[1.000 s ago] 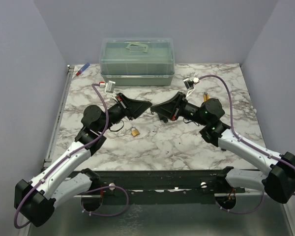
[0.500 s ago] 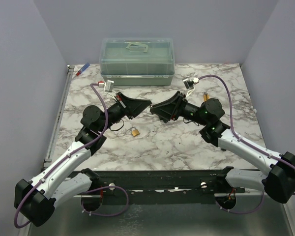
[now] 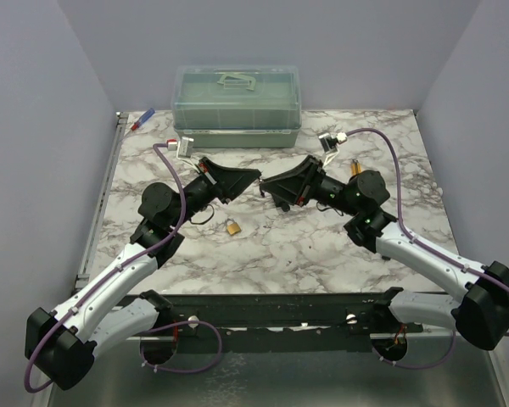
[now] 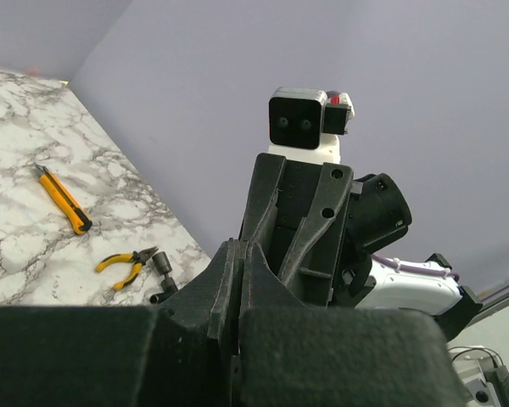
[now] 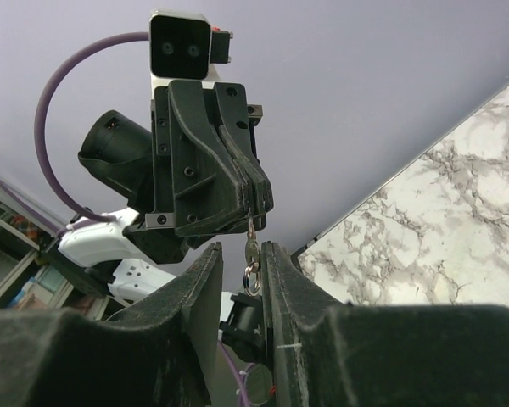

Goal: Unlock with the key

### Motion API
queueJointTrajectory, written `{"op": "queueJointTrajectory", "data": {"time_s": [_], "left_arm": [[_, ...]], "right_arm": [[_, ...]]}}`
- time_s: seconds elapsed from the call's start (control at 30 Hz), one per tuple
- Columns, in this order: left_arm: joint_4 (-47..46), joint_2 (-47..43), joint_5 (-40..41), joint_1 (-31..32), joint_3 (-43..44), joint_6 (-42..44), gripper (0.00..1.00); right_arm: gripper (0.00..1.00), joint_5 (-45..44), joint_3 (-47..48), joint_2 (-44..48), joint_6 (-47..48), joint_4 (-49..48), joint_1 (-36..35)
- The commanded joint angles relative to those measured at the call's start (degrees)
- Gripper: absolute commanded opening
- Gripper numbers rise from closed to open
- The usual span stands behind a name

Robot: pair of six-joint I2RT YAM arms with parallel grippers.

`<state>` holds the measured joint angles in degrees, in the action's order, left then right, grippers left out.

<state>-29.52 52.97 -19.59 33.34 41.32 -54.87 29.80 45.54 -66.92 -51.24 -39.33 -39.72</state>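
The 2 arms meet tip to tip in the air over the middle of the bench [image 3: 322, 254]. The left gripper [image 5: 259, 203] is fully closed, and the key [image 5: 251, 248] hangs from its pinched fingertips as a small metal piece with a ring below it. The right wrist view shows this best. The right gripper [image 5: 240, 264] is only partly open. Its 2 fingers flank the dangling ring, 1 on each side, and I cannot see either of them touching it. So the key is off the bench, held by the left gripper alone and lined up inside the right one.

The small brass padlock [image 3: 232, 226] lies on the bench just near of the 2 tips, with nothing holding it. It is too small to tell how its shackle sits.

By my reading, only the pick-up is done and a hand-over is in progress. The key has yet to be gripped firmly, brought to a keyhole, inserted and turned.
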Motion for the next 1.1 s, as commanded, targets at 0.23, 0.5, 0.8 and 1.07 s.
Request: {"op": "queueJointTrajectory", "data": {"time_s": [0.23,0.5,0.8,1.07], "left_arm": [[-2.1,0.1,1.9,-0.1,-1.0,-0.1,0.00],[-2.2,-0.1,2.1,-0.1,-1.4,-0.2,0.00],[-2.5,-0.5,2.0,-0.2,-2.0,-0.5,0.00],[-2.7,-1.1,2.4,-0.2,-2.8,-0.6,0.01]], "right_arm": [[0.27,0.5,0.8,-1.8,-0.9,-3.1,0.0],[0.23,-0.1,0.8,-1.8,-0.7,-3.3,0.0],[0.13,-0.2,0.9,-1.9,-0.7,-4.0,0.0],[0.00,-0.5,0.0,-1.4,-0.4,-4.3,0.0]]}}
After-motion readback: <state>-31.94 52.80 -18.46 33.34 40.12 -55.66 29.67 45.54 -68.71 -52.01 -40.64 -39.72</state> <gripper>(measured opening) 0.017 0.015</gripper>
